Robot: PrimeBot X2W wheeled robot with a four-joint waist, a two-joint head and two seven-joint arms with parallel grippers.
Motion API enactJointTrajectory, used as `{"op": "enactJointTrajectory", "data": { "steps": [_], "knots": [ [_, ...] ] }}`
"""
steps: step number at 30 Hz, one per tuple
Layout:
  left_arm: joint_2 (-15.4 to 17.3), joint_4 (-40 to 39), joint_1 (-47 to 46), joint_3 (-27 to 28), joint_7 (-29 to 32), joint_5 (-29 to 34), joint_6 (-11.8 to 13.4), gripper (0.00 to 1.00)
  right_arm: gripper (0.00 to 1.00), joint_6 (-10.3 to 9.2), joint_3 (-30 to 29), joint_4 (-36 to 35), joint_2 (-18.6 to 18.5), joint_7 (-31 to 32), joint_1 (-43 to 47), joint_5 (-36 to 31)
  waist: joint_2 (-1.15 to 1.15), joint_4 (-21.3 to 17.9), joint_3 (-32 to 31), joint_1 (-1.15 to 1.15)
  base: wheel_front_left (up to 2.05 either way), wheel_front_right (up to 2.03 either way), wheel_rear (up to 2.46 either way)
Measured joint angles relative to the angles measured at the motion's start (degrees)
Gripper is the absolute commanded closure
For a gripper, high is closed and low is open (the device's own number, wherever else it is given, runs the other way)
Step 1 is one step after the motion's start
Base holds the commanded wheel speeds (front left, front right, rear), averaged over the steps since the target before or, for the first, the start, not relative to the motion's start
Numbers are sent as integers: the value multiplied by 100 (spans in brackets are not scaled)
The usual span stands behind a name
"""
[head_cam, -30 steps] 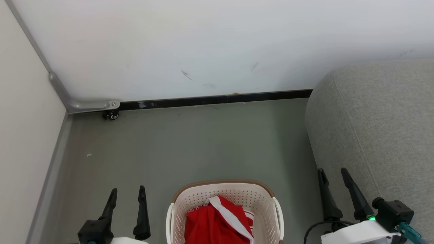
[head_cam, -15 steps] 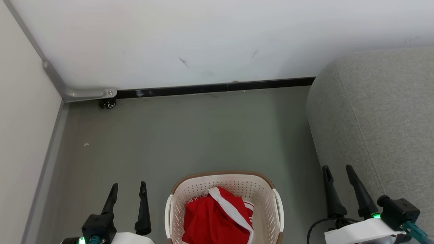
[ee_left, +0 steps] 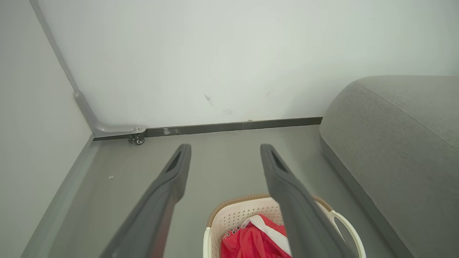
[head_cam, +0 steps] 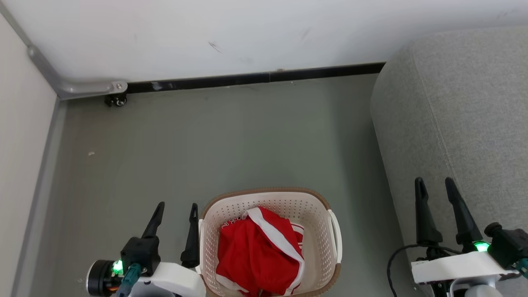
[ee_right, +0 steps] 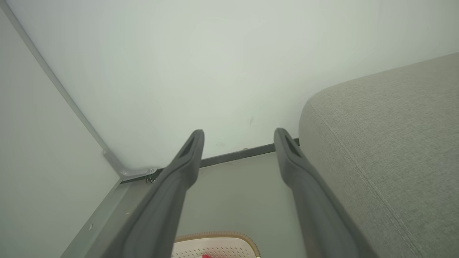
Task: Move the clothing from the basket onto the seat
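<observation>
red sports clothing with white stripes (head_cam: 258, 247) lies heaped in the oval cream perforated plastic basket (head_cam: 264, 192) on the grey floor (head_cam: 227, 136), beside the grey fabric seat (head_cam: 453, 103). our left claw (head_cam: 177, 205) and right claw (head_cam: 434, 180) both stand wide open, holding nothing. we judge reaching comes first: drop one claw onto the heap's top fold, clear of the rim, and pinch deep. how many garments are in the heap we cannot tell; the basket's near edge is cut off.

Dull grey-green smooth floor (head_cam: 231, 136). White wall (head_cam: 206, 24), faint dark scuff marks (head_cam: 213, 46). Black baseboard strip (head_cam: 255, 77) at wall foot. Grey metal corner bracket (head_cam: 88, 87), small black caster wheel (head_cam: 116, 100) just beneath. Cream side panel (head_cam: 20, 144) at left. Pale speck (head_cam: 91, 154) on floor near panel.
</observation>
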Motion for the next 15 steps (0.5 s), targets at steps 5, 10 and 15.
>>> {"op": "enactJointTrajectory", "data": {
  "steps": [5,10,15],
  "knots": [
    [-3,154,-231,-83,0,52,-58,0,0,0,-103,-165,2,-1,-59,1,0,-63,249,0,0,0,0],
    [-9,334,-447,-205,-2,114,-110,0,0,0,-148,-355,1,-1,-268,11,0,-136,523,0,0,0,0],
    [-9,534,-602,-298,-4,160,-231,0,0,0,-147,-495,1,-1,-447,47,0,-216,801,0,0,0,0]
  ]
}}
